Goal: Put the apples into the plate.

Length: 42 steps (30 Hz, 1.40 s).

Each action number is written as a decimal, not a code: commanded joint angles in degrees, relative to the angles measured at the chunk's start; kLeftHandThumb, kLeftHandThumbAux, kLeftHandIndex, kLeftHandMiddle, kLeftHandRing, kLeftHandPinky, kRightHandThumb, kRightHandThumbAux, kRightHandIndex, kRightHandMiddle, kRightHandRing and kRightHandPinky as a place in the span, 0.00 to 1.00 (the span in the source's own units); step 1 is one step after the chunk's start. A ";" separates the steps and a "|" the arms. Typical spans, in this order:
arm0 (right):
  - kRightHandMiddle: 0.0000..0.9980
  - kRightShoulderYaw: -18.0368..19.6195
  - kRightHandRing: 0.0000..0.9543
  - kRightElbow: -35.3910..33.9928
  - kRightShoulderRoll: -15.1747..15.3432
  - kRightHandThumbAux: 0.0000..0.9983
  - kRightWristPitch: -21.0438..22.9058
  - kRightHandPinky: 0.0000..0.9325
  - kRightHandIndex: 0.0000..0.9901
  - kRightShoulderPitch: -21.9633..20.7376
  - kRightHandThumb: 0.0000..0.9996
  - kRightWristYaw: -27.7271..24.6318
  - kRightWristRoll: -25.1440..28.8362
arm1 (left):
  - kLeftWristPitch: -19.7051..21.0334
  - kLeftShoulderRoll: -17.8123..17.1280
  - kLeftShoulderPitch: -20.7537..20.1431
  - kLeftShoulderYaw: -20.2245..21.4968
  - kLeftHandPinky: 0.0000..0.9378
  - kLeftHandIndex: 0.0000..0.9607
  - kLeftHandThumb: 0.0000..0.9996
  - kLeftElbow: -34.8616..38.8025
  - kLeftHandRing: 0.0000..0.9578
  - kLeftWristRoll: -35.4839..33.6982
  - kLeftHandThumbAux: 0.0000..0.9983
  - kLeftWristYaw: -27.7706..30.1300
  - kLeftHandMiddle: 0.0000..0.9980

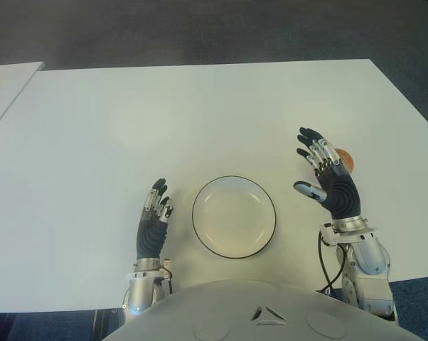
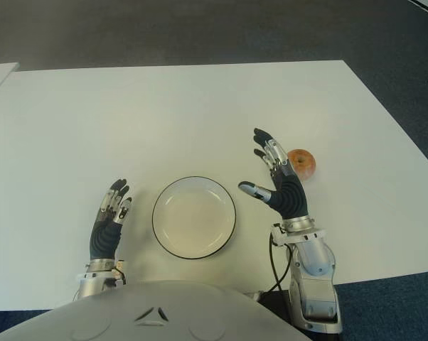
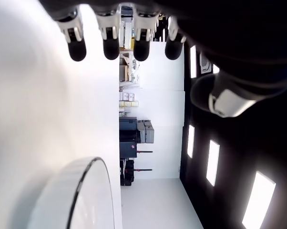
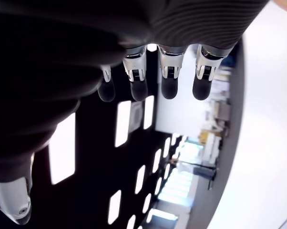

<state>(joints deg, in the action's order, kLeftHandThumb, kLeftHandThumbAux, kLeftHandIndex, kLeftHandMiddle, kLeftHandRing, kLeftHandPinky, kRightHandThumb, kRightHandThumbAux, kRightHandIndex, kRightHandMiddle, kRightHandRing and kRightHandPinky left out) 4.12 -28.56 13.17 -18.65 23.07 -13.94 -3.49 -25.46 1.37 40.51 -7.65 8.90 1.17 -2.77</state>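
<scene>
White table surface (image 2: pixel 164 106) fills the work area; dark carpet borders it on the far and right sides

Object positions:
- Plate (image 2: pixel 194 217): empty, white with a dark rim, sitting between the two hands.
- Apple (image 2: pixel 301 163): only one is visible. It sits on the table just behind the right hand's knuckles, on their outer side, away from the plate. In the left eye view the fingers hide most of it.

Hand states:
- Right hand (image 2: pixel 279 182): raised, fingers extended and spread, thumb pointing toward the plate, nothing held. The right wrist view confirms straight fingers and an empty palm.
- Left hand (image 1: pixel 154 220): shows just left of the plate, fingers extended and close together, nothing held. It is not touching the table.

Judged risks:
- The apple is round and free to roll. A touch from the backs or tips of the fingers before they close would likely push it toward the right table edge.
- The palm faces sideways and upward, not toward the apple. Closing without turning the hand first would likely catch only air.
- A carry that passes low over the dark rim could strike and shift the plate.
- A release from height could let the apple bounce out
</scene>
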 commanded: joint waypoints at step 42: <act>0.00 -4.96 0.00 42.09 40.91 0.14 -12.36 0.00 0.00 -36.70 0.22 10.71 -50.53 | 2.81 -0.99 -2.00 1.75 0.00 0.00 0.07 0.37 0.00 -3.15 0.46 3.83 0.00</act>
<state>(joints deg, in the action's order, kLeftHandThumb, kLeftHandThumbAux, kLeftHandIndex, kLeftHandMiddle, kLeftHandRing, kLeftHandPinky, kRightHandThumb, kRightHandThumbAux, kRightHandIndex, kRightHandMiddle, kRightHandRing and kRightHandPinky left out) 1.15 10.48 52.87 -30.54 -11.56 -2.63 -55.03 -23.78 0.54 38.26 -5.74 8.83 -1.67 0.42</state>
